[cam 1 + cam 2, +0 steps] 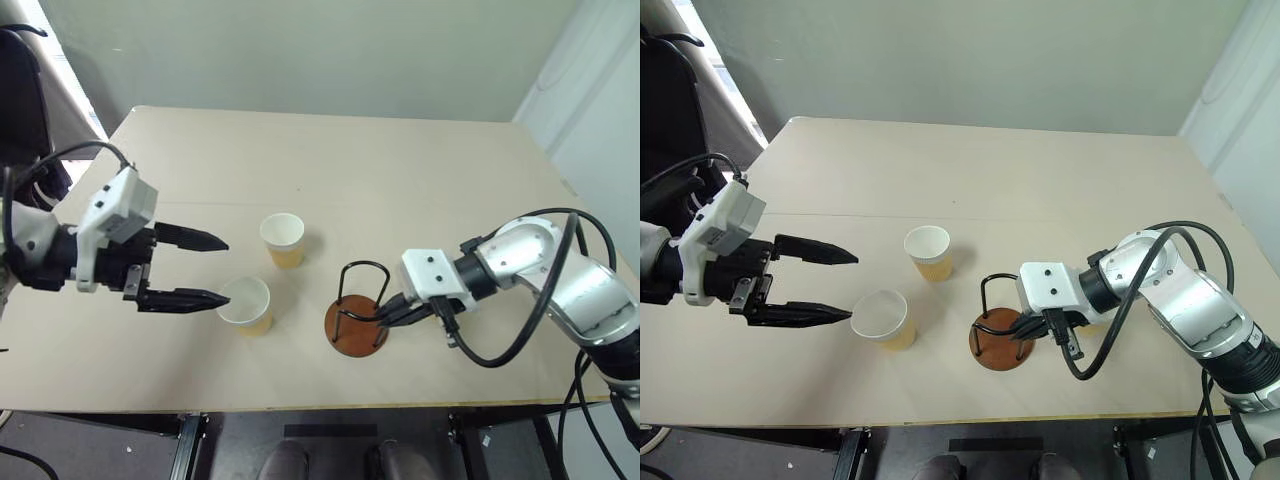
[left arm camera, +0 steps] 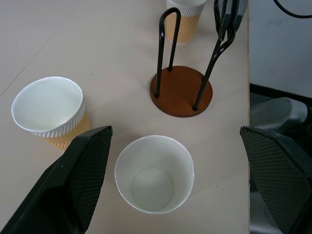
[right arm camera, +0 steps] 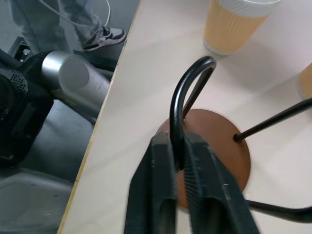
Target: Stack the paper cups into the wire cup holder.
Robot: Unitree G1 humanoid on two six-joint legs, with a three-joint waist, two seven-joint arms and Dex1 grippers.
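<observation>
On the tan table, near its front edge, the right gripper reaches in from the right, angled down, its two black fingers set close on either side of one wire loop of the wire cup holder; whether they truly pinch the wire or only flank it I cannot tell. The holder stands upright and empty on its reddish-brown disc. The left gripper comes in from the left, roughly level, jaws spread wide and holding nothing, its lower fingertip just beside the rim of the nearest paper cup. A second cup stands upright a little farther back, apart from the first. A third cup (seen from the left wrist) stands beyond the holder, near the right arm.
</observation>
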